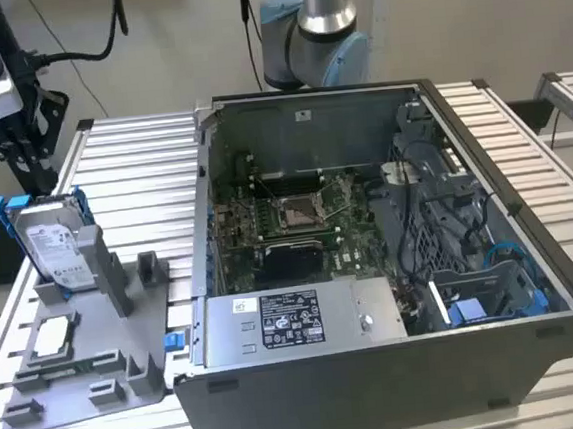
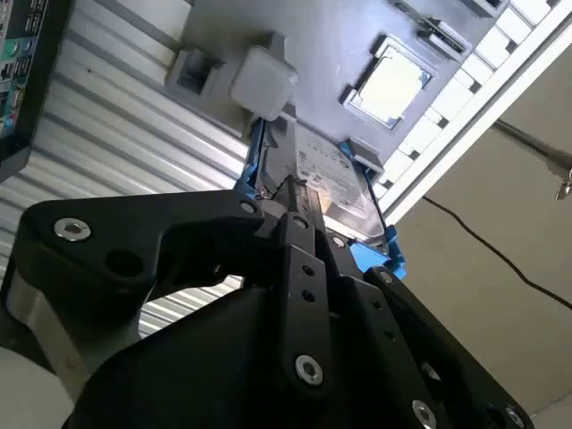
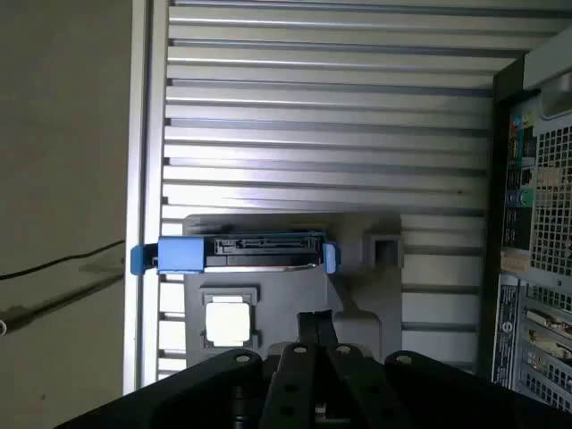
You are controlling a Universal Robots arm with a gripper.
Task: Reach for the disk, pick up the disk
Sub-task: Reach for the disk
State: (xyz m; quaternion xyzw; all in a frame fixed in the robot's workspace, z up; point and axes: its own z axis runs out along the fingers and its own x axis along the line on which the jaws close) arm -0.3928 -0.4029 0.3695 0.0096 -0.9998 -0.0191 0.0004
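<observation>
**Disk upright in its holder, pincer narrow and empty**

The disk (image 1: 57, 250) stood on edge in the grey holder (image 1: 105, 321) at the exterior view's left of the counter (image 1: 132, 168), its lower end sunk out of sight. In the first wrist view I saw the pincer (image 3: 315, 320) drawn narrow, gripping nothing, apart from the disk. In the second wrist view its linkage covered part of the disk.

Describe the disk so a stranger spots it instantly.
On the exterior view's left of the open computer case lies a grey tray. The disk stands on edge at its far end, its bright blue frame setting it apart from the flat square chip.
</observation>
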